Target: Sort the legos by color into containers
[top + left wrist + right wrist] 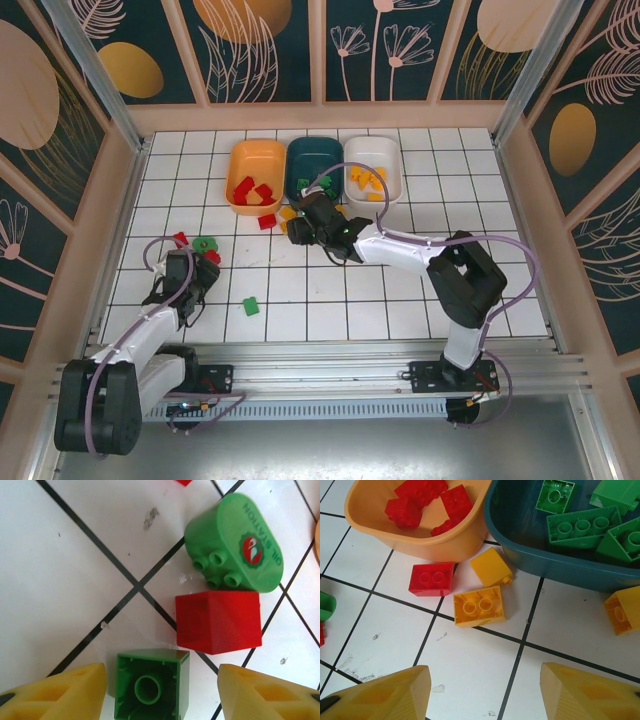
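Observation:
My left gripper (161, 674) (199, 273) stands open over the left of the floor. An upside-down green lego (149, 689) lies on the tile between its yellow fingers (65, 692), with a gap on each side. Just beyond it are a red cube lego (218, 621) and a green oval piece (235, 542). My right gripper (485, 675) (301, 228) is open with bare tile between its fingers. Ahead of it lie two yellow legos (479, 606) (491, 566) and a red lego (431, 579), in front of the orange container (435, 547) and the teal container (555, 565).
The orange (240, 155), teal (300, 150) and white (392, 152) containers stand in a row at the back, holding red, green and yellow legos respectively. A lone green lego (250, 306) lies mid-floor. Another yellow lego (622, 611) sits by the teal container. Walls enclose the floor.

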Action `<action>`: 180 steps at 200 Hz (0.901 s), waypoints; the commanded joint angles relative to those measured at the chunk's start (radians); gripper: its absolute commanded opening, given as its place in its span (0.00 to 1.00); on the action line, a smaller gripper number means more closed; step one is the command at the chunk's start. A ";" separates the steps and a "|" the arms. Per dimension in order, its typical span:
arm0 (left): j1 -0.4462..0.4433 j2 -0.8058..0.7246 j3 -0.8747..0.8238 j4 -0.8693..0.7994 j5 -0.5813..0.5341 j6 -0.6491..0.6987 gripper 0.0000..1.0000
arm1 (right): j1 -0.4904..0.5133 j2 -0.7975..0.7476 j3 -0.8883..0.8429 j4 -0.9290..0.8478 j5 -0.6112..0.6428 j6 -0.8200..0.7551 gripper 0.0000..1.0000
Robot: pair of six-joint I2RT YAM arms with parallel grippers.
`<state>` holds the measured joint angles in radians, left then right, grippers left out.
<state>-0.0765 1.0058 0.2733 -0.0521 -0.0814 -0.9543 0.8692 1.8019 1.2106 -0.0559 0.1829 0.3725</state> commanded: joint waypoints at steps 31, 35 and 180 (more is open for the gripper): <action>0.007 0.071 0.000 0.058 0.036 0.007 0.54 | -0.009 -0.038 -0.023 0.013 0.024 0.012 0.61; 0.007 0.076 0.000 0.058 0.034 0.007 0.54 | -0.010 -0.038 -0.023 0.012 0.024 0.013 0.61; 0.007 0.158 0.029 0.114 0.048 0.055 0.34 | -0.021 -0.057 -0.034 0.013 0.028 0.005 0.61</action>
<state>-0.0723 1.1656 0.3050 0.0658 -0.0673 -0.9253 0.8570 1.7901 1.1912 -0.0559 0.1833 0.3729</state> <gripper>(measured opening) 0.353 0.609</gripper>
